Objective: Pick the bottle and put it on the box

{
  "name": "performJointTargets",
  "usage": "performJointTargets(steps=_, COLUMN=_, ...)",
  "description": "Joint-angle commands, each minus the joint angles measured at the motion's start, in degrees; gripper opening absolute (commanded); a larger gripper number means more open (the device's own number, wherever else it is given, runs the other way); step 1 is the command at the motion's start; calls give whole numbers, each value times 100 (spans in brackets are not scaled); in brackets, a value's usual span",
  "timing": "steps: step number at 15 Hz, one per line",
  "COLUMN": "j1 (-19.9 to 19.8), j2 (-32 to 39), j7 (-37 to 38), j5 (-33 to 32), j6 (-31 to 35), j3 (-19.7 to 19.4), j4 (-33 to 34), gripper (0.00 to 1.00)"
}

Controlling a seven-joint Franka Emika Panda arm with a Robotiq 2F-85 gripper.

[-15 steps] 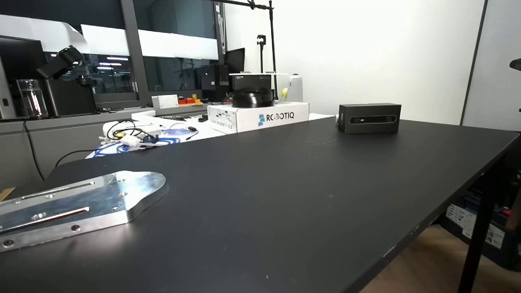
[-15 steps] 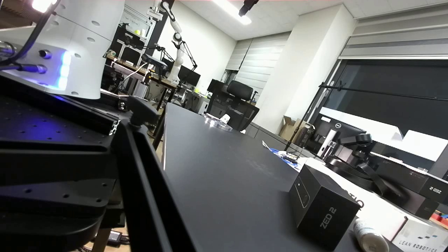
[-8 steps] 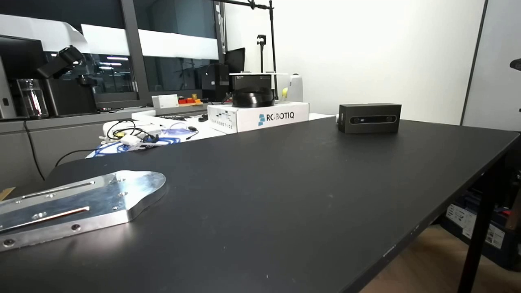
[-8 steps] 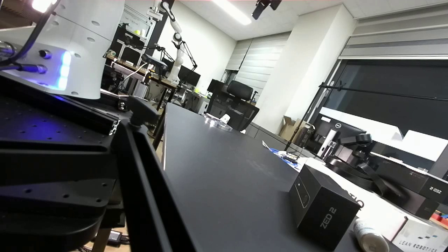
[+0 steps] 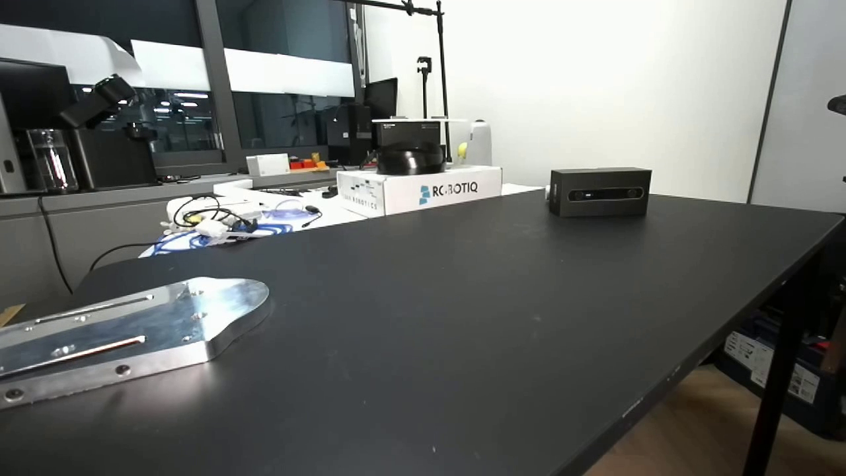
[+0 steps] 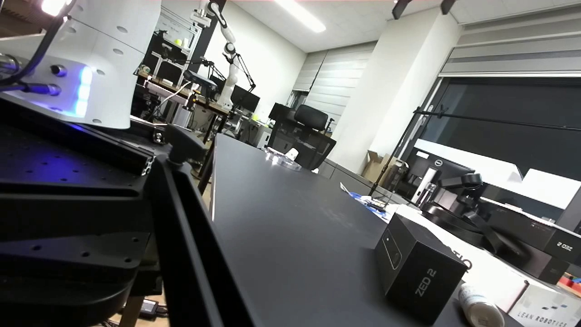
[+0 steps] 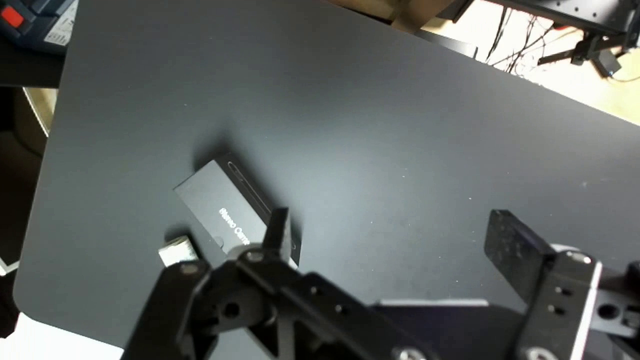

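The black box (image 5: 600,193) stands on the dark table. It also shows in an exterior view (image 6: 422,272), with ZED 2 on its end, and in the wrist view (image 7: 220,205). The bottle (image 6: 481,305) is small and white and appears to lie on its side beside the box. In the wrist view the bottle (image 7: 178,251) is partly covered by a gripper finger. In an exterior view the box hides all but a sliver of the bottle (image 5: 547,193). My gripper (image 7: 389,215) is open and empty, high above the table. Its fingertips (image 6: 424,7) show at the top of an exterior view.
A white printed carton (image 5: 443,192) carrying black items stands beyond the table edge. A shiny metal plate (image 5: 145,324) lies at the table's other end, with cables (image 5: 218,225) nearby. The table edge (image 7: 35,200) is close to the bottle.
In an exterior view my fingertips have moved right along the top edge, toward the box side, and now show as two separated fingers. Box and bottle have not moved.
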Motion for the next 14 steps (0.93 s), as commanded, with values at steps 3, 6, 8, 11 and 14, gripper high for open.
performJointTargets(steps=3, j1=-474, j2=1449, j7=-2034, j5=61, j6=-862, j3=-273, j4=1982, gripper=100)
performJointTargets(steps=6, j1=-652, j2=1328, j7=-2021, j5=14, j6=-682, j3=-134, j4=1726, gripper=100)
performJointTargets(steps=8, j1=-769, j2=1609, j7=-2195, j5=9, j6=-822, j3=-124, j4=2102, gripper=100)
performJointTargets(steps=11, j1=-787, j2=1723, j7=-2226, j5=5, j6=-891, j3=-104, j4=2255, gripper=100)
performJointTargets(steps=14, j1=-786, j2=1724, j7=-2229, j5=5, j6=-907, j3=-102, j4=2284, gripper=100)
